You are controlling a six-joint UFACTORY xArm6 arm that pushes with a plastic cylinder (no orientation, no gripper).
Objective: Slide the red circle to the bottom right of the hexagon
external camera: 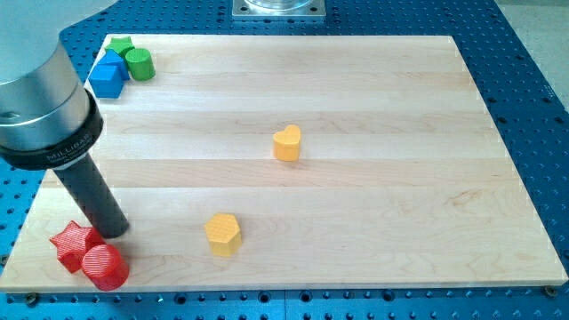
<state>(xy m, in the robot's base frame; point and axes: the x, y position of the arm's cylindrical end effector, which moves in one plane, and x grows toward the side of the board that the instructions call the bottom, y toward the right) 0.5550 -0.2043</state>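
Observation:
The red circle lies at the board's bottom left corner, touching a red star on its upper left. The yellow hexagon sits to the circle's right, near the bottom edge. My tip rests on the board just above the red circle and right of the star, close to both. The dark rod rises from it toward the view's upper left into the grey arm body.
A yellow heart lies near the board's middle. A blue block, a green circle and a green star cluster at the top left corner. The wooden board lies on a blue perforated table.

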